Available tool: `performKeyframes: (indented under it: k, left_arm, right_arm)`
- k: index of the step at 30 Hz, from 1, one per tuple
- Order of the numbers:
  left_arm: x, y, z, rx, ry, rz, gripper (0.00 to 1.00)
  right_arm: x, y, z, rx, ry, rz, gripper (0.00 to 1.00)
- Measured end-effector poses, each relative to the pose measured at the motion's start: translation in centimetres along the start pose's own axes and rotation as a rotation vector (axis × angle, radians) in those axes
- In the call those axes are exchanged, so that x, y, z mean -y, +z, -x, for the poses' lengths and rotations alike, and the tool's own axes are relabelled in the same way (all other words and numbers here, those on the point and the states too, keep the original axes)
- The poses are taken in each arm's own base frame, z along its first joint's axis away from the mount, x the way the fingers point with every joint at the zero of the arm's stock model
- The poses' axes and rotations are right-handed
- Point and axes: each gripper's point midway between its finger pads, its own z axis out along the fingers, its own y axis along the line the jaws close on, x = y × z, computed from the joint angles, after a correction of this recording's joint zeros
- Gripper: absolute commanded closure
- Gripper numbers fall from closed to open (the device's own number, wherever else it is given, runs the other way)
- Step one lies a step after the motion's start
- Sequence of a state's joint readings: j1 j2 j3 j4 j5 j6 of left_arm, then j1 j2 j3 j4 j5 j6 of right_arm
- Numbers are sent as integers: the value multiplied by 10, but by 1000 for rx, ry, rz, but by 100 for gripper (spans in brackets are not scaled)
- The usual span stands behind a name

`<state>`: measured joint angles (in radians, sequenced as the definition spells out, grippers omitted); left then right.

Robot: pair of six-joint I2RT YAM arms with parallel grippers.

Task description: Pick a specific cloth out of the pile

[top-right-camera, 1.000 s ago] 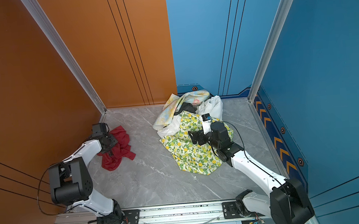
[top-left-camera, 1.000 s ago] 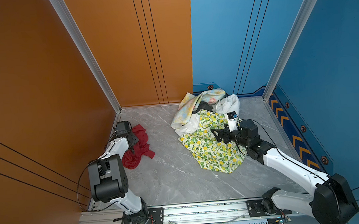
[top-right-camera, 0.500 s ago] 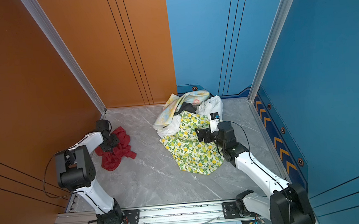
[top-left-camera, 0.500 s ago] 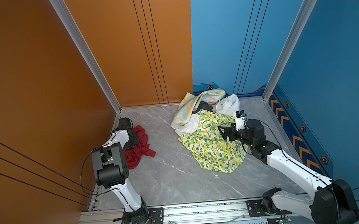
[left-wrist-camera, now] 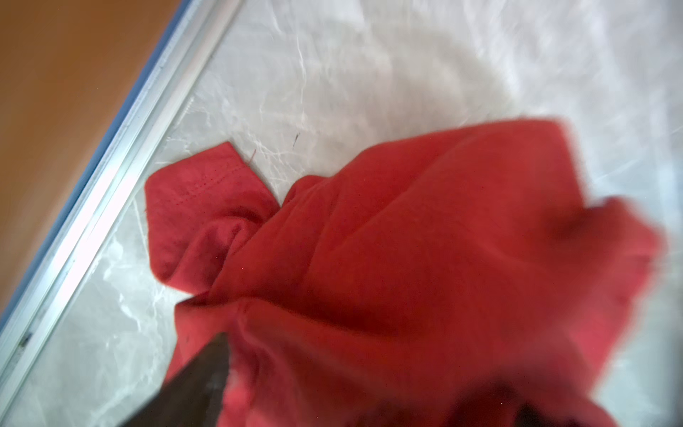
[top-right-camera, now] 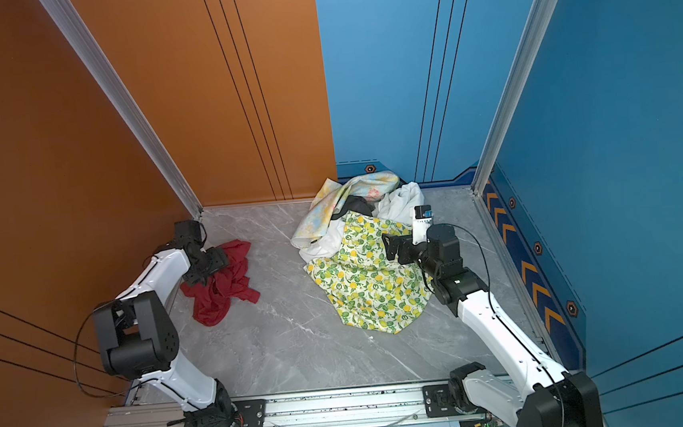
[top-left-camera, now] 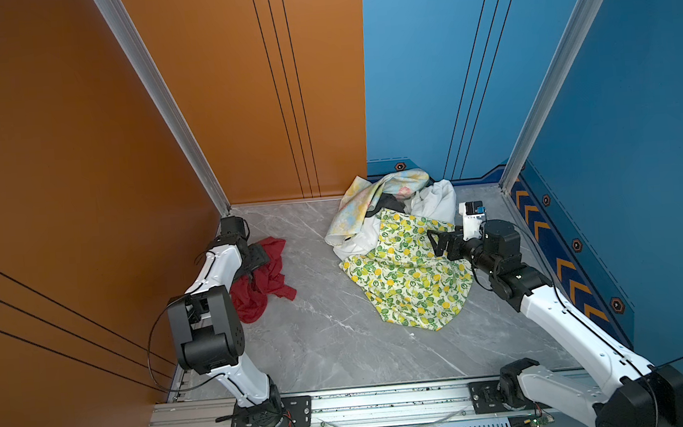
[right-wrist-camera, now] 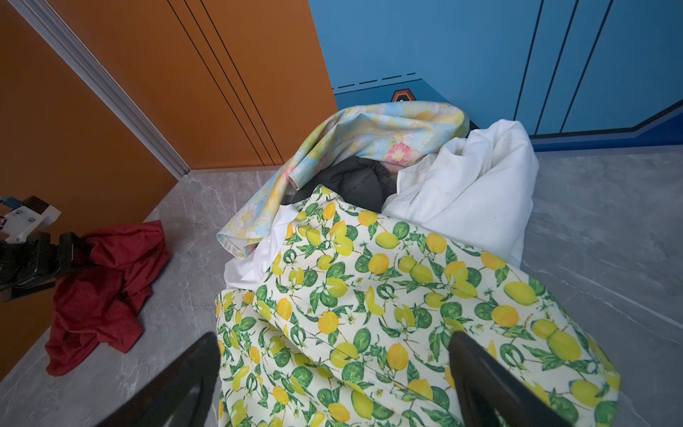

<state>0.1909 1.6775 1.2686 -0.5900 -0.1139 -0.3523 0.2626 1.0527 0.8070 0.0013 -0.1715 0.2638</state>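
Observation:
The dark red cloth (top-left-camera: 262,287) (top-right-camera: 223,290) lies crumpled on the grey floor by the orange wall, apart from the pile (top-left-camera: 394,218) (top-right-camera: 356,213). My left gripper (top-left-camera: 258,258) (top-right-camera: 210,264) sits at its far edge, low over it and open. In the left wrist view the cloth (left-wrist-camera: 406,258) bulges, blurred, between the spread fingers of the left gripper (left-wrist-camera: 369,377). My right gripper (top-left-camera: 438,242) (top-right-camera: 390,246) (right-wrist-camera: 332,344) hovers open over the lemon-print cloth (right-wrist-camera: 369,295), holding nothing. The right wrist view also shows the red cloth (right-wrist-camera: 99,295).
The pile holds a pastel floral cloth (right-wrist-camera: 369,129), a white cloth (right-wrist-camera: 473,185) and a dark piece (right-wrist-camera: 354,181) against the back wall. The lemon-print cloth (top-left-camera: 412,284) spreads forward from it. Bare floor (top-left-camera: 323,316) separates both groups. Walls close in on three sides.
My left gripper has shifted a little towards the back wall over the red cloth, which still rests on the floor. My right gripper has drawn back to the right.

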Motion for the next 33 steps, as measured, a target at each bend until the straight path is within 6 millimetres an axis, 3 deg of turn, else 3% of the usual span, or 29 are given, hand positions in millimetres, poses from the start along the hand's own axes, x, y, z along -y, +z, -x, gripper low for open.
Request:
performKeyframes:
  k: [5,16,24,33]
  left_arm:
    - [12,-28,9,66,35,-40,0]
    - [40,-77,24,190,79,-203,1]
    - [80,-105,20,286,172,-355,2]
    - [89,-137,17,478,225,-434,2]
  right_arm:
    - [0,-9,14,14,0,-20,0]
    - [12,-13,17,2,10,-73,0]
    - [39,-17,19,6,31,-144,0]
    - [65,-23,26,30,-9,-251,0]
